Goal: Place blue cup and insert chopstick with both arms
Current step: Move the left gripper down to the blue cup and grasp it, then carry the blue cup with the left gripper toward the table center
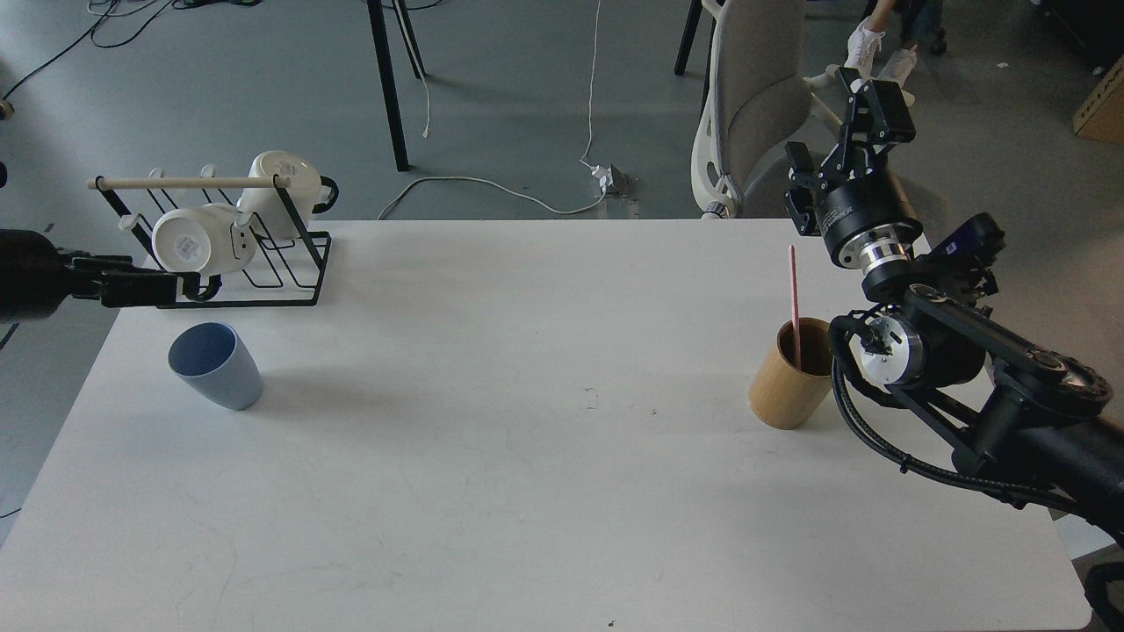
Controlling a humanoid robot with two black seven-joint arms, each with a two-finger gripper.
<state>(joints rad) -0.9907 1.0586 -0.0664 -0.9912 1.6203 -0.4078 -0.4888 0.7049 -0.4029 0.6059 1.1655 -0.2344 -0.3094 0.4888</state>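
The table point(544, 491) is wide and white, and the task's things stand far from each other on it. At its back left corner there is a black wire rack point(290, 263) with white mugs point(189, 241).

The blue cup point(217, 365) stands upright near the left edge, in front of the rack. It looks like thin plastic, so I think it is light, stiff and a little slippery; a grasp across the wall below the rim seems best. The left gripper point(180, 286) is just behind and above the cup, not touching it, and its fingers look dark and close, so I cannot tell if they are apart.

The chopstick point(794, 298) is thin and pink, leaning inside the wooden cup point(788, 377) at the right. It is probably very light, rigid and easy to twist, so the free upper part is the place to pinch. The right gripper point(830, 154) is raised behind it, beyond the table edge, fingers spread, holding nothing.
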